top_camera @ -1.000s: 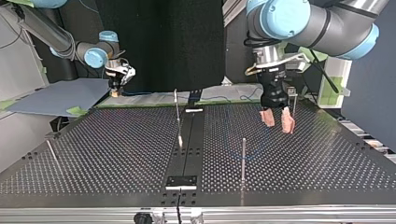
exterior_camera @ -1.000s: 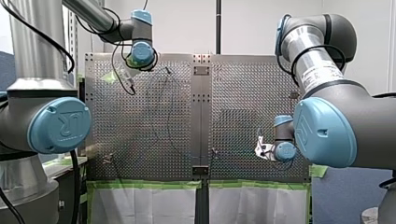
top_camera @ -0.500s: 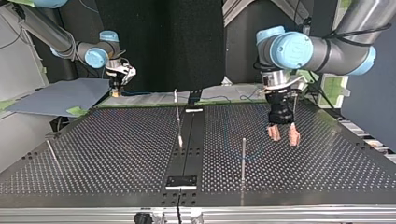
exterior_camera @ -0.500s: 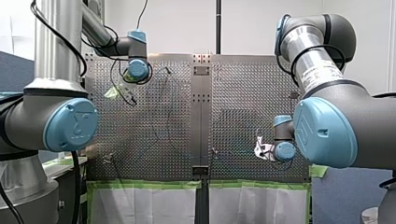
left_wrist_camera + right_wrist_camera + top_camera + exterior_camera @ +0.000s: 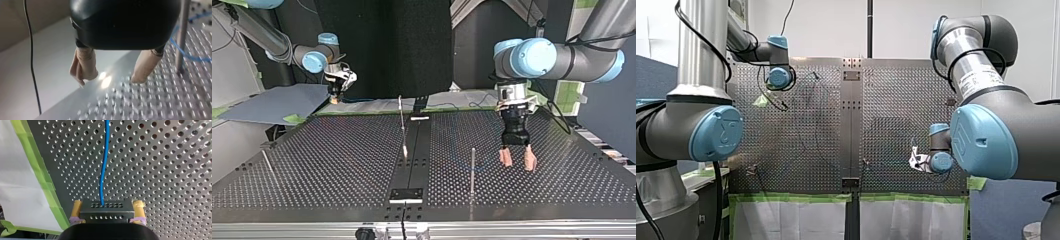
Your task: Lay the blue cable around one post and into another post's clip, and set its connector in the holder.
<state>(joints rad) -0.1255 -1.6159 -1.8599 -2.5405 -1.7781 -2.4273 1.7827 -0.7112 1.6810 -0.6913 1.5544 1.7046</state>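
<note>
Perforated metal table point(image 5: 337, 165) is spreading wide before you, and the blue cable point(image 5: 103, 165) is lying thin and slack on it, leaving its black connector point(image 5: 106, 213) and curving near a tall upright post point(image 5: 472, 170). Your right gripper point(image 5: 107, 204) is clamping that connector between yellow pads at the top view's far left edge, just beside green tape point(image 5: 37, 157). Your left gripper point(image 5: 517, 161) is hanging low over open surface at that view's right, beige fingers point(image 5: 86, 62) spread apart, the post standing near it. Another post point(image 5: 401, 117) is rising mid-table, well apart from both grippers.
</note>
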